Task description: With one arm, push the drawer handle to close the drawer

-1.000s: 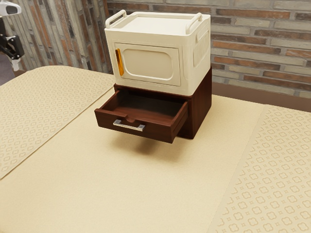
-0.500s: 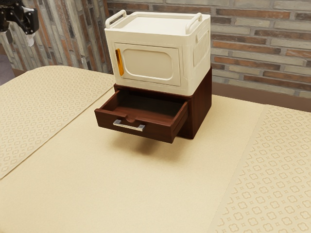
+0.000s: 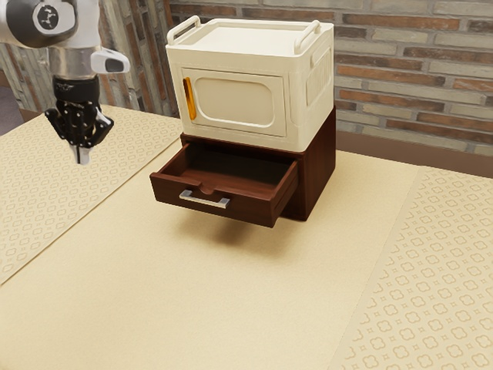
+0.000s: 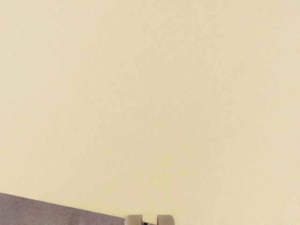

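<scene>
My gripper (image 3: 83, 157) hangs in the air at the exterior view's left, well apart from the drawer and pointing down. At the wrist view's lower edge, my gripper (image 4: 149, 220) has its two pale fingertips a small gap apart, with nothing held between them. The dark brown drawer (image 3: 231, 210) stands pulled out of its wooden cabinet (image 3: 320, 171), its inside bare to view. A silver bar handle (image 3: 204, 200) is fixed on the drawer's front, untouched.
A white box (image 3: 235, 100) with an orange handle (image 3: 189, 98) sits on top of the cabinet. The pale tabletop (image 3: 162, 293) extends around them, and a brick wall (image 3: 416, 73) rises behind. Grey floor (image 4: 42, 211) shows past the table's edge in the wrist view.
The arm has come farther into the exterior view, my gripper moving right and down toward the drawer's side. The drawer, cabinet and box have not moved.
</scene>
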